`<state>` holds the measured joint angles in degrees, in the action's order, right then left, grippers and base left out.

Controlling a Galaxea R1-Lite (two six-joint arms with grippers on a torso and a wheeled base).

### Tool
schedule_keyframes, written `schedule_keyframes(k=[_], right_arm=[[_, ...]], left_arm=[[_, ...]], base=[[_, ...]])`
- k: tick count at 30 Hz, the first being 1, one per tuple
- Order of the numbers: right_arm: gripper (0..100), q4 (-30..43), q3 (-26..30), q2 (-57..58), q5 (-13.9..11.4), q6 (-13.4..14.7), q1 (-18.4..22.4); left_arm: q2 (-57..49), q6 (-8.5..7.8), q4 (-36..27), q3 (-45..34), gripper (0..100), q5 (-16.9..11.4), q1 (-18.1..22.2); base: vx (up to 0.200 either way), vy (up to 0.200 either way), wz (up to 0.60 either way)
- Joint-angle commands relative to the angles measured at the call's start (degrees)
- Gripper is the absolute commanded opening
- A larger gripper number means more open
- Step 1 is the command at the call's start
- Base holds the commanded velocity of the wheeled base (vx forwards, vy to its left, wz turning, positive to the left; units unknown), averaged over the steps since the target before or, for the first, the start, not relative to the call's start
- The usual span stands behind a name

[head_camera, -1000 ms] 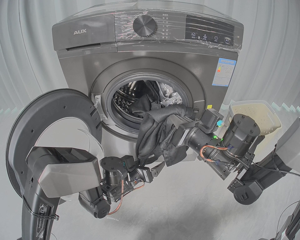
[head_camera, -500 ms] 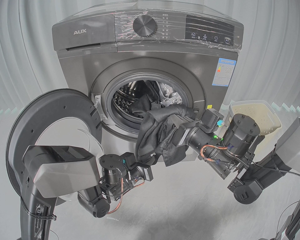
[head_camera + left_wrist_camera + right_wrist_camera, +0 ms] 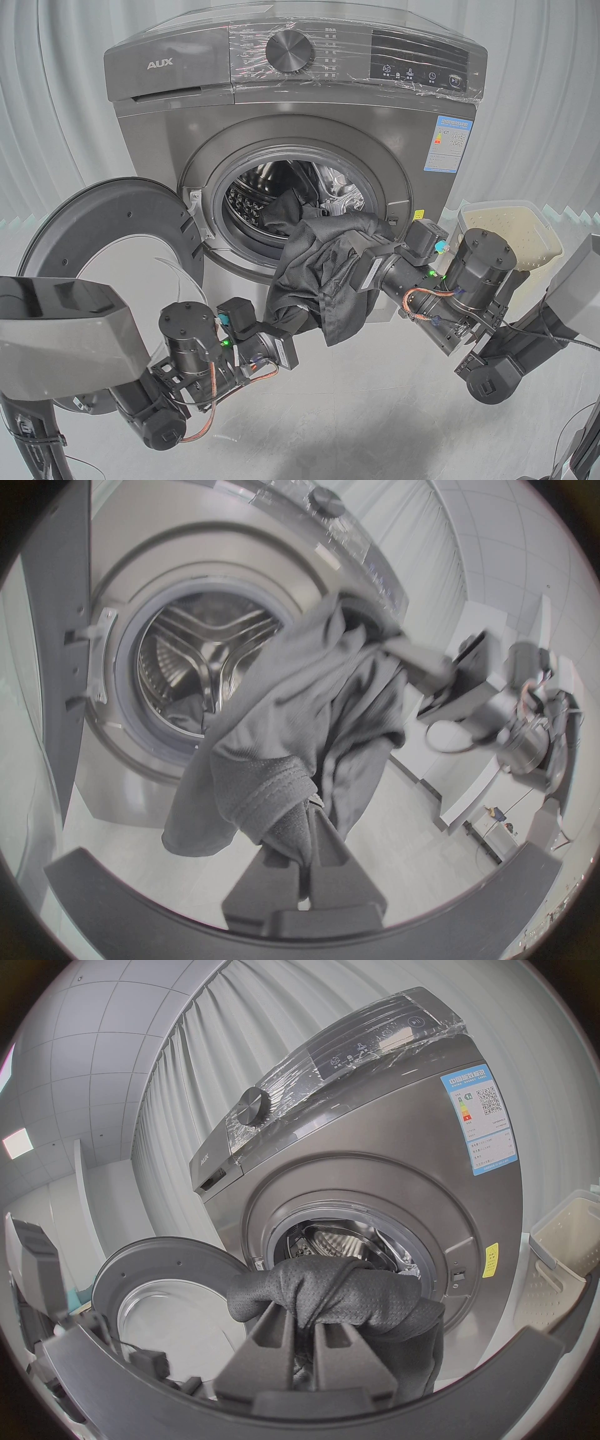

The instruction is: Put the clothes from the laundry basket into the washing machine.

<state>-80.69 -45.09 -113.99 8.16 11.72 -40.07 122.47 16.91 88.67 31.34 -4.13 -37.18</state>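
Loading step. My right claw [image 3: 304, 1329] clamped on dark garment [image 3: 319, 275] at washing machine [image 3: 187, 134] mouth; my left claw [image 3: 306, 836] clamped on hanging hem [image 3: 269, 792] below. Next, likely: lift hem into drum [image 3: 250, 194], release.

Left arm [image 3: 259, 351] and right arm [image 3: 400, 281] are black, with cylindrical joints [image 3: 187, 325], grey shells [image 3: 62, 350], braided copper cables [image 3: 420, 299].

black garment [image 3: 315, 275] draping drum mouth [image 3: 250, 195], door [image 3: 112, 212] aside
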Motion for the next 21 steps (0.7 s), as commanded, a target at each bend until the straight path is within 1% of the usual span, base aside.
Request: schedule_keyframes(k=[1, 5, 6, 8, 9, 14, 17, 21], right_arm=[[0, -0.08, 0.36, -0.88, 0.02, 0.15, 1.05], [0, 0.01, 1.59, -1.67, 0.02, -0.11, 0.87], [0, 0.01, 2.03, -1.93, 0.02, -0.11, 0.78], [0, -0.08, 3.34, -3.78, -0.07, -0.47, 0.78], [0, -0.08, 3.78, -4.31, -0.07, -0.55, 0.7], [0, -0.08, 4.4, -4.83, -0.07, -0.29, 0.34], [0, -0.17, 5.89, -4.83, -0.07, -0.03, 0.43], [0, -1.75, 7.83, -5.71, -0.16, -0.03, 0.26]], left_arm=[[-12.6, 0.76, 0.1, -5.85, 0, -3.07, -0.08], [-20.07, 1.02, 0.01, -10.42, 0, -7.12, 0.53], [-20.95, 1.11, 0.1, -10.78, 0, -7.64, 0.71], [-23.06, 1.37, 0.01, -10.69, 0, -9.58, 2.11], [-23.24, 1.2, 0.01, -10.34, 0, -9.67, 2.29], [-23.33, 1.37, 0.01, -8.05, 0, -9.67, 2.64], [-23.59, 1.46, 0.01, -5.77, 0, -9.49, 3.87], [-23.59, 1.55, 0.01, -4.62, 0, -9.49, 4.13]], base=[[0.0, 0.0, 0.0], [0.0, 0.0, 0.0], [0.0, 0.0, 0.0], [0.0, 0.0, 0.0], [0.0, 0.0, 0.0], [0.0, 0.0, 0.0], [0.0, 0.0, 0.0], [0.0, 0.0, 0.0]])
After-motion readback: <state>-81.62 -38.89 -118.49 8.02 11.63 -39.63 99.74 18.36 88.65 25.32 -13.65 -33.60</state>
